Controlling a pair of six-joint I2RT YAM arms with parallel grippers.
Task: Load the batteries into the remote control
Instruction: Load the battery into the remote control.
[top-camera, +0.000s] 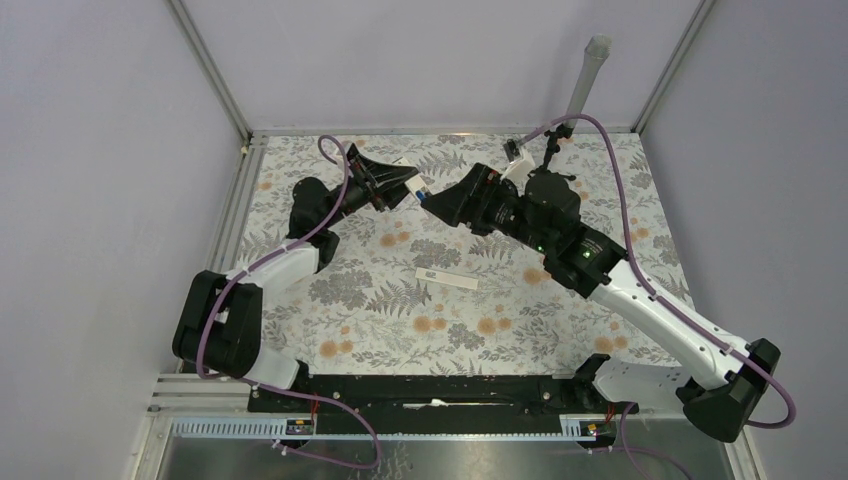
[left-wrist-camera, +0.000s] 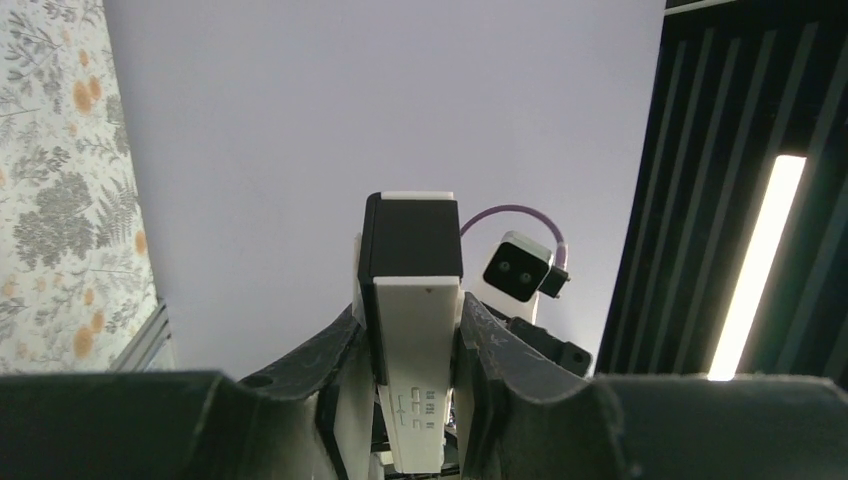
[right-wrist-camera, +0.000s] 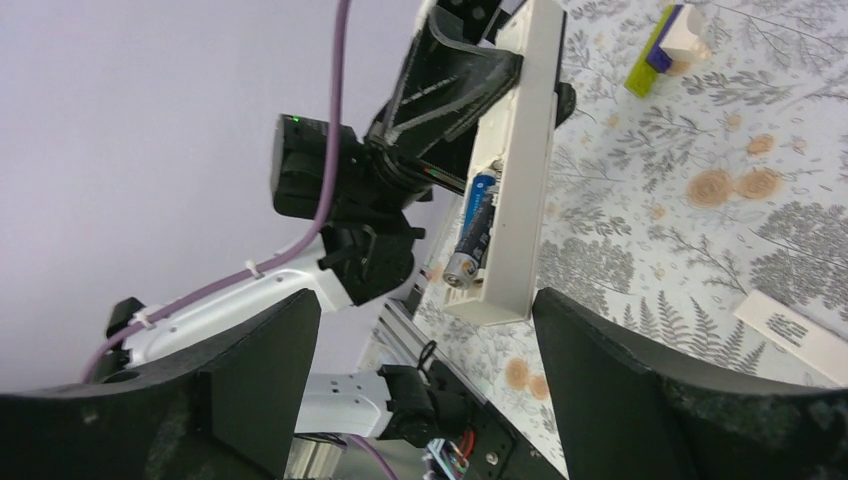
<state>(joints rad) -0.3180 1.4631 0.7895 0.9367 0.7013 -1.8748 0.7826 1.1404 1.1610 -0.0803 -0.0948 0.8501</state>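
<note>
My left gripper (top-camera: 392, 184) is shut on the remote control (top-camera: 404, 178), a slim white bar held above the table. In the left wrist view the remote control (left-wrist-camera: 415, 340) stands between the fingers (left-wrist-camera: 500, 350), dark end up. In the right wrist view the remote control (right-wrist-camera: 520, 170) shows its open recess with two batteries lying in it, one blue and one dark, the dark one's silver end toward me. My right gripper (right-wrist-camera: 425, 400) is open and empty, facing the remote's end from a short distance; it also shows in the top view (top-camera: 438, 203).
A thin flat white strip (top-camera: 447, 277) with a small dark mark lies on the floral mat at mid-table, also in the right wrist view (right-wrist-camera: 800, 335). Small yellow-green, blue and white pieces (right-wrist-camera: 665, 40) lie farther back. Metal frame rails bound the mat.
</note>
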